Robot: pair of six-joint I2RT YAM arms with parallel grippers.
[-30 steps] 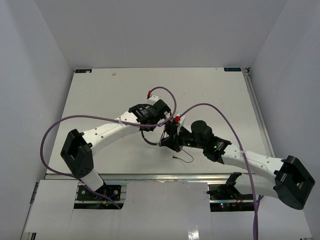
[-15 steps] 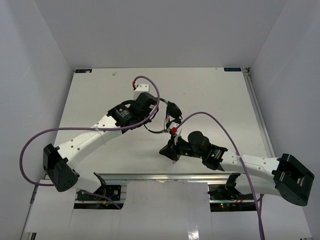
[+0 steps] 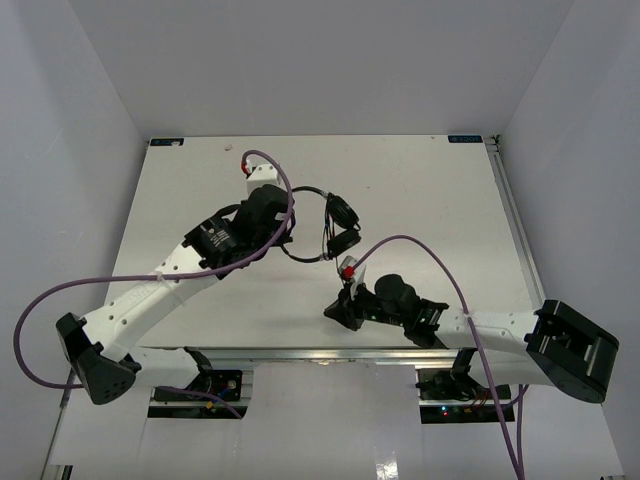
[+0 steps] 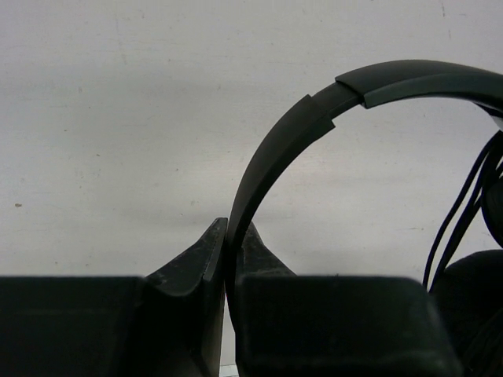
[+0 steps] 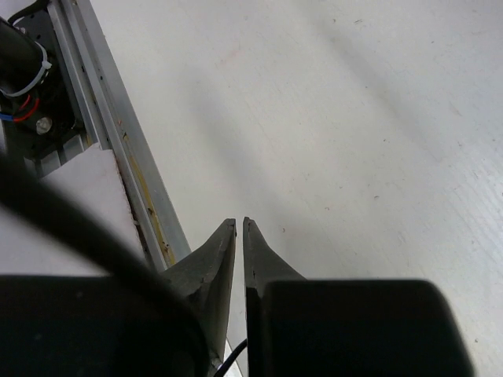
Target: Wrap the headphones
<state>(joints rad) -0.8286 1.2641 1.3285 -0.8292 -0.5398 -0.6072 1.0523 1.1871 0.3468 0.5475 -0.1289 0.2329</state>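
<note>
The black headphones [image 3: 322, 196] are held over the middle of the table, with both earcups [image 3: 343, 226] on the right side of the headband. My left gripper [image 3: 283, 228] is shut on the thin curved headband [image 4: 314, 118], which rises from between the fingertips [image 4: 211, 251]. One earcup [image 4: 471, 298] and cord strands [image 4: 456, 228] show at the right of the left wrist view. My right gripper [image 3: 336, 310] hangs low near the table's front edge. Its jaws are closed to a thin slit, with the thin black cord [image 5: 234, 357] passing between their bases.
The aluminium front rail [image 5: 102, 126] of the table lies just in front of the right gripper. Purple robot cables [image 3: 420, 250] arc over both arms. White walls enclose the white table [image 3: 430, 190] on the left, back and right.
</note>
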